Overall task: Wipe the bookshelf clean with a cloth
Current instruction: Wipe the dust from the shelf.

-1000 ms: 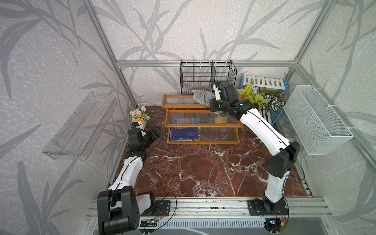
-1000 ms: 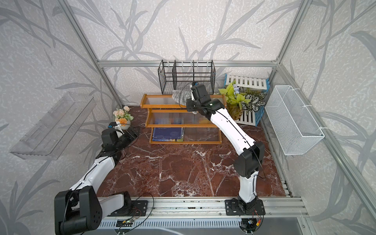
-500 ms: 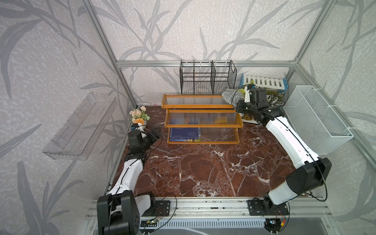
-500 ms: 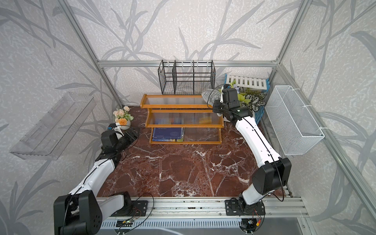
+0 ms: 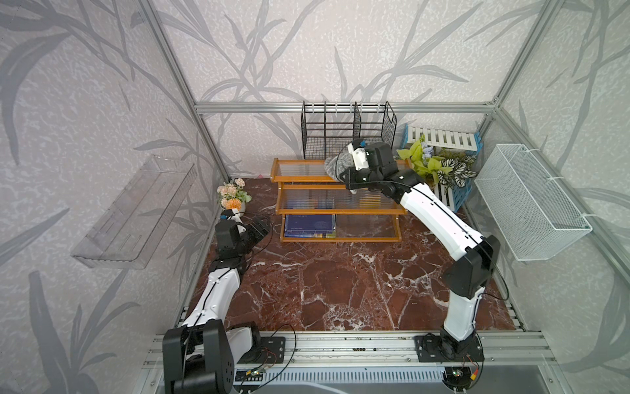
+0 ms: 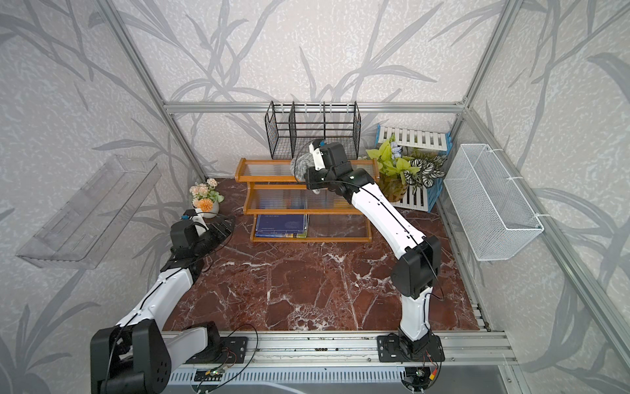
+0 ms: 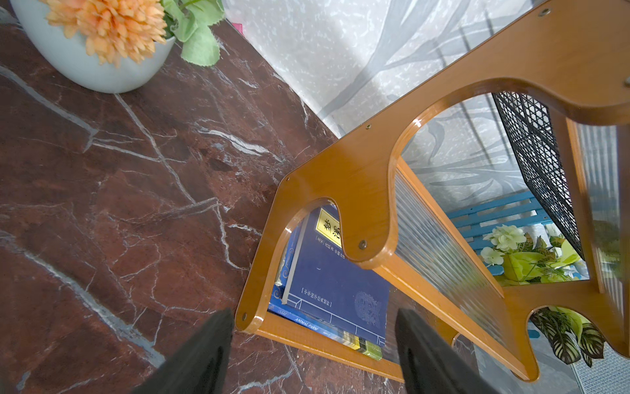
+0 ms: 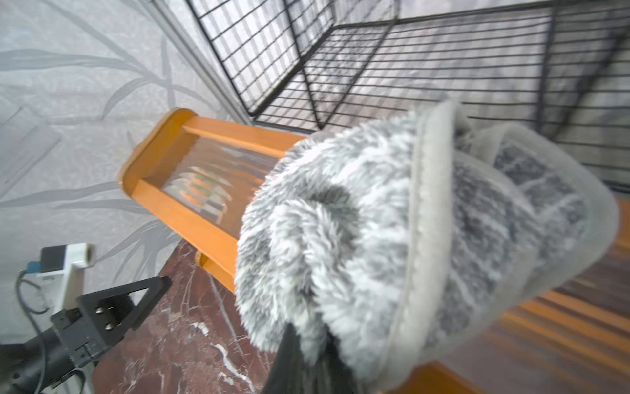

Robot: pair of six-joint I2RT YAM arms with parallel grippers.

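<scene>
- In both top views the bookshelf (image 5: 337, 211) stands at 12 o'clock on the red marble worktop (image 5: 341, 290). Its three tiers step up toward the back wall, and a black wire rack (image 5: 347, 129) is just behind it.
- The cloth (image 5: 335, 165) is bunched over the top tier, about at its middle. It is pinched in the right tool (image 5: 342, 172), whose arm reaches in from 4 o'clock.
- In a top view the left tool (image 6: 223, 229) is held low at 9 o'clock of the worktop. It is beside a flower pot (image 6: 204, 204), near the bookshelf's 9 o'clock end and well apart from the cloth.
- Blue books (image 5: 308, 225) lie on the lowest tier, in its 9 o'clock half.
- Left wrist view: the left tool (image 7: 313, 327) stands wide, its two dark fingers (image 7: 204, 351) far apart with nothing between them. Ahead are the wooden end of the bookshelf (image 7: 341, 191), the blue books on the lowest tier, and the flower pot on the worktop.
- Right wrist view: the right tool (image 8: 300, 361) is closed narrow on the cloth (image 8: 375, 238), which swells out fluffy and grey in front of the fingers.
- The cloth hangs over the top tier of the bookshelf (image 8: 191, 218). The picture is blurred, and I cannot tell whether the cloth presses on the ribbed panel.
- The black wire rack is behind, and the left tool shows beyond the shelf's end.
</scene>
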